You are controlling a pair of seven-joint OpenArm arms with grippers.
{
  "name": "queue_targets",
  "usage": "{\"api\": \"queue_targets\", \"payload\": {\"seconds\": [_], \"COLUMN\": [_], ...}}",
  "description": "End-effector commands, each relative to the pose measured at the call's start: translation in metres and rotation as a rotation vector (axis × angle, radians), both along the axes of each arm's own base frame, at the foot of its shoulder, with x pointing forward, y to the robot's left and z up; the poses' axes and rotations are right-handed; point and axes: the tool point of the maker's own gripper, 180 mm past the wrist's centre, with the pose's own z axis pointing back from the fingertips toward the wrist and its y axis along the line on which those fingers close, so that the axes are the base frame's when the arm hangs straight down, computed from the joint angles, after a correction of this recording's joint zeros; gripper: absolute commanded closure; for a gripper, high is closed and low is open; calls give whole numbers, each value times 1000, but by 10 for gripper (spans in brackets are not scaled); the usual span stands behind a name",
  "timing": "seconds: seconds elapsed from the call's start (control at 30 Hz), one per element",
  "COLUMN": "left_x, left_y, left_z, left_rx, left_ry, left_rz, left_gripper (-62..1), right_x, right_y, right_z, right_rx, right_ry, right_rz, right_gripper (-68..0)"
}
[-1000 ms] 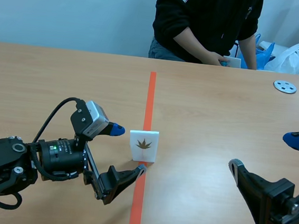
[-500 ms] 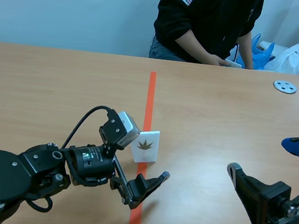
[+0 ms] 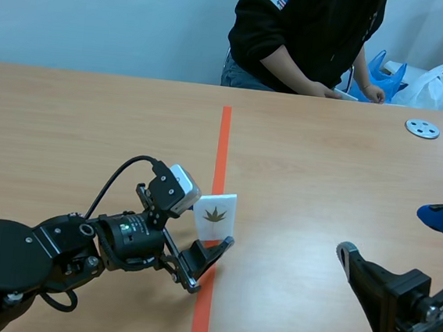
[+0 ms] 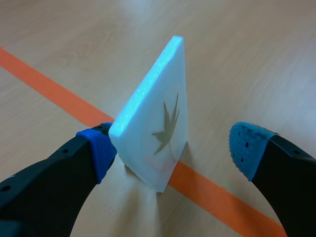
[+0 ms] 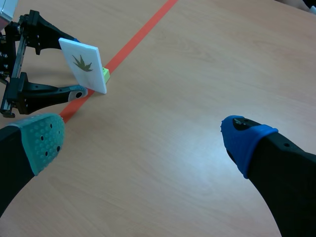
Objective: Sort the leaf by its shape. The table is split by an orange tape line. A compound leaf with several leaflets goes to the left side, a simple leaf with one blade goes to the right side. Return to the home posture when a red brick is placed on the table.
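A white card point(image 3: 215, 216) printed with a dark leaf of several pointed leaflets stands upright on the orange tape line point(image 3: 223, 143), on a small green base point(image 5: 105, 74). My left gripper point(image 3: 203, 228) straddles the card and is open. In the left wrist view the card point(image 4: 155, 131) stands between the fingers; one blue pad point(image 4: 98, 148) touches its back edge and the other pad point(image 4: 247, 148) stays apart from its printed face. My right gripper point(image 3: 394, 234) hangs open over the right half of the table, well away from the card point(image 5: 84, 66), with nothing between its fingers point(image 5: 143, 140).
A person in a black top sits across the table, hands point(image 3: 323, 88) at the far edge. A round metal disc point(image 3: 422, 129) lies at the back right. Plastic bags point(image 3: 418, 81) sit beyond the table's far right corner.
My left arm has swung right to the card and its fingers now stand on either side of it; the near finger has drawn in toward the card. The right arm has hardly moved.
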Motion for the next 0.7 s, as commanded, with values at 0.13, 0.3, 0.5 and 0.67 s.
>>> {"api": "queue_targets", "payload": {"seconds": [0.13,0.3,0.5,0.67], "left_x": [8,9,11,13], "left_y": [-5,-6,-5,-3], "left_z": [19,19,21,23], "left_rx": [-60,-61,-80,-95], "left_ry": [-43,-43,-38,-32], "left_rz": [9,10,25,40], "left_gripper": [-381,-287,-141,-98], "right_x": [5,5,5,5], "right_y": [-2,-2,-2,-2], "right_z": [7,7,7,7], "right_rx": [3,3,3,3], "right_ry": [-29,-29,-29,-29], "right_rz": [-2,-2,-2,-2], "right_gripper": [-679,-679,-679,-679]}}
